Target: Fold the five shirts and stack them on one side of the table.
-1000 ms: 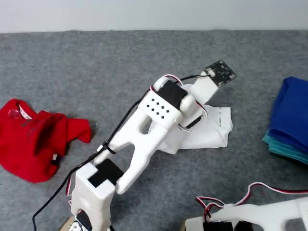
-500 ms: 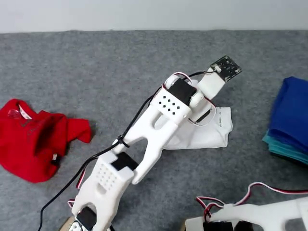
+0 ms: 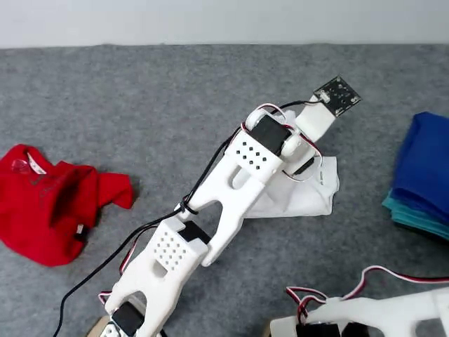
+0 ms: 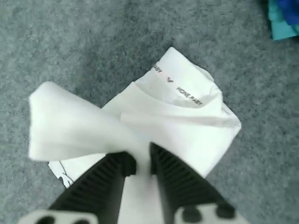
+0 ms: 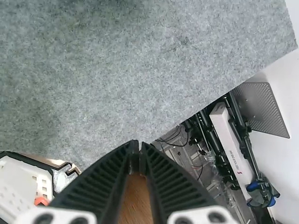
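Observation:
A white shirt (image 3: 309, 193) lies partly folded right of the table's middle, with one flap (image 4: 70, 126) lifted off it. My left gripper (image 4: 142, 157) is shut on that flap and holds it over the shirt's body (image 4: 187, 105). The left arm (image 3: 256, 151) stretches from the near left edge across to the shirt. A crumpled red shirt (image 3: 49, 200) sits at the far left. Folded blue and teal shirts (image 3: 421, 175) are stacked at the right edge. My right gripper (image 5: 139, 147) is shut on nothing, low over the mat's near edge.
Grey felt mat (image 3: 140, 105) covers the table. The right arm (image 3: 372, 312) rests at the near right edge. Past the mat's edge, cables and a metal frame (image 5: 233, 135) lie below the table.
The left arm has swung right and a bit farther away, carrying the white flap across the shirt. The right arm has stayed still.

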